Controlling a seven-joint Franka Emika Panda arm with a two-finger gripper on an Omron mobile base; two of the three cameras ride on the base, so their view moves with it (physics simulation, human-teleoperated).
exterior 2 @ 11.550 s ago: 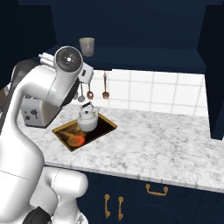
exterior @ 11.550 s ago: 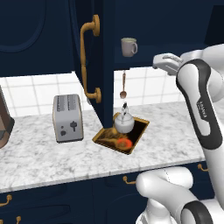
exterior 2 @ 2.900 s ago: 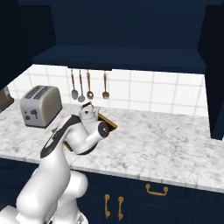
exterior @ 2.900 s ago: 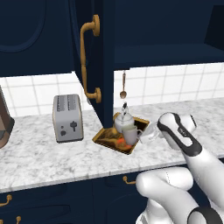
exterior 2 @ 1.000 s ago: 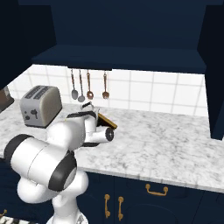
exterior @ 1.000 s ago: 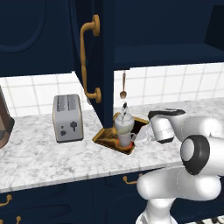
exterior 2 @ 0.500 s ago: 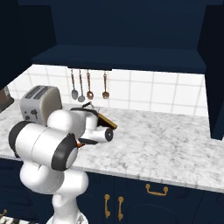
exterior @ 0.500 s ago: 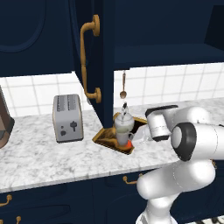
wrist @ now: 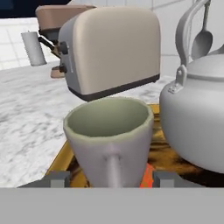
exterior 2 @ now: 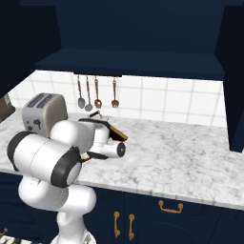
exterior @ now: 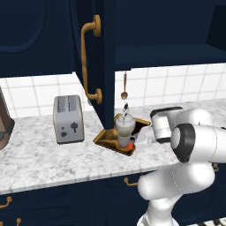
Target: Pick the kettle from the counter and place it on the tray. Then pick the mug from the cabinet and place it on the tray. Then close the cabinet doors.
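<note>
The grey-white mug (wrist: 109, 135) with its greenish inside stands upright on the golden-rimmed tray (wrist: 61, 155), its loop handle turned toward me. The silvery kettle (wrist: 197, 122) sits right beside it on the same tray. My gripper (wrist: 111, 179) is open, one finger tip on each side of the mug's handle and clear of it. From the left base view the mug (exterior: 125, 141) stands in front of the kettle (exterior: 125, 122) on the tray (exterior: 106, 140), with my gripper (exterior: 143, 137) just right of it. The cabinet door (exterior: 90, 66) hangs open above the counter (exterior: 39, 154).
A boxy toaster (exterior: 68, 119) stands on the counter left of the tray, close behind the mug in the hand view. Utensils (exterior 2: 97, 93) hang on the tiled wall. The open cabinet (exterior 2: 138, 33) spans overhead. My bulky white arm (exterior 2: 52, 157) hides most of the tray from the right.
My hand has hardly moved. The mug and kettle stay where they were on the tray.
</note>
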